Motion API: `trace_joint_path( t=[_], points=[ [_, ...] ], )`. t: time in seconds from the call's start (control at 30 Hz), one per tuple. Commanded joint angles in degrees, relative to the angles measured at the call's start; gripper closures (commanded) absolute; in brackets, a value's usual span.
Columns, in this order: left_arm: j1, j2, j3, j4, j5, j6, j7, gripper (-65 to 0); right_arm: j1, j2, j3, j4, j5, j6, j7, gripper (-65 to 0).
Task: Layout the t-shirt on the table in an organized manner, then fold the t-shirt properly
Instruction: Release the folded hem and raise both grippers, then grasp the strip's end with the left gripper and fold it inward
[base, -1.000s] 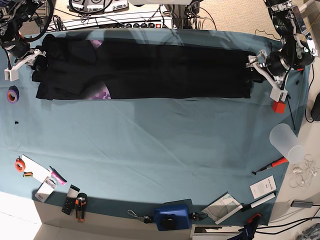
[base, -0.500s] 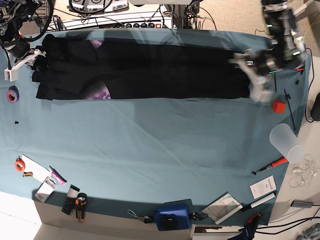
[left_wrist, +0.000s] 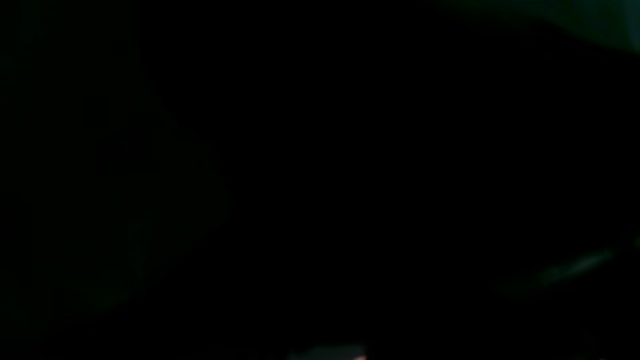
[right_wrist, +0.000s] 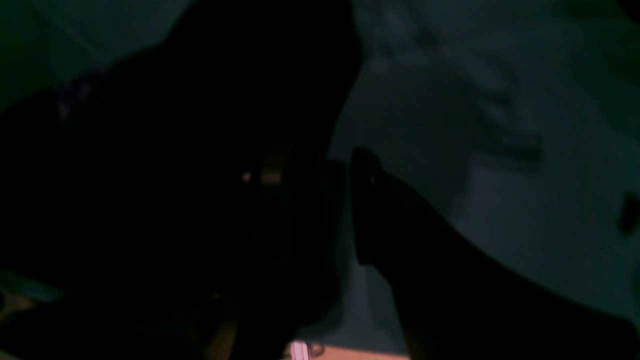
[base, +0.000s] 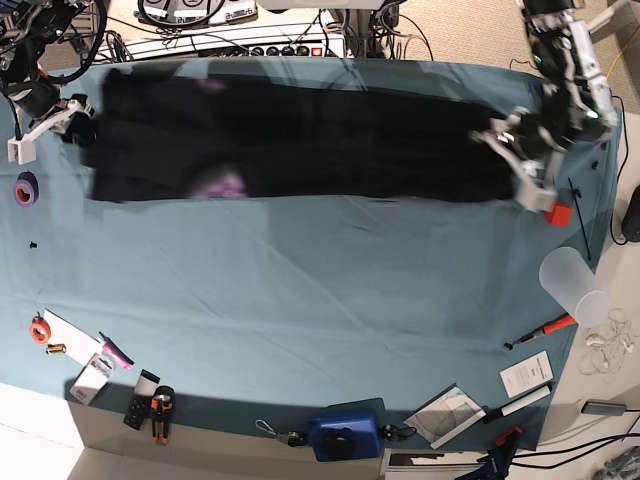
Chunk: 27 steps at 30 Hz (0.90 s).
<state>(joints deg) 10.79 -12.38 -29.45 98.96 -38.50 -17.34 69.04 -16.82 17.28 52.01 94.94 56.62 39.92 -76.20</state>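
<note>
You can see that the t-shirt (base: 300, 135) has shifted toward the right of the base frame since half a second ago: its right end now reaches further, and the whole black band is blurred, so the cloth is moving. It lies as a long folded strip along the upper part of the table (base: 320, 290), with a small purple patch of the print showing at its lower left. I judge that the left gripper is taking hold of the strip for the next fold. The left gripper (base: 520, 160), at the upper right of the frame, has come onto the right end of the cloth; its jaws are nearly together there, though its wrist view is black. The right gripper (base: 72, 118), at the upper left, stays at the left end, but its jaws are part open.
</note>
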Motion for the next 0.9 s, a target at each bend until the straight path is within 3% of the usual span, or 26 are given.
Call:
trace_joint_path(
  t=[0.0, 0.23, 0.43, 0.63, 0.87],
  points=[
    [-0.7, -0.9, -1.4, 0.3, 2.1, 0.8, 1.4, 0.0, 0.2, 1.3, 0.4, 1.0, 2.6, 0.1, 1.4, -19.2],
    [-1.2, -0.8, -3.3, 6.3, -9.1, -7.6, 6.4, 0.0, 0.7, 1.4, 0.4, 1.0, 5.1, 0.1, 1.4, -19.2],
    [4.2, 1.3, 1.1, 20.3, -7.2, -8.2, 3.1, 0.0, 0.8, 1.4, 0.4, 1.0, 5.1, 0.1, 2.3, -19.2],
    [7.1, 4.7, 17.3, 25.4, 1.9, -4.1, -0.1, 0.0, 0.8, 1.5, 0.4, 1.0, 5.1, 0.1, 2.5, -19.2],
    [2.8, 8.2, 33.6, 24.7, 22.5, 4.7, -3.2, 0.0, 0.8, 1.5, 0.4, 1.0, 5.1, 0.1, 2.3, -19.2]
  ],
)
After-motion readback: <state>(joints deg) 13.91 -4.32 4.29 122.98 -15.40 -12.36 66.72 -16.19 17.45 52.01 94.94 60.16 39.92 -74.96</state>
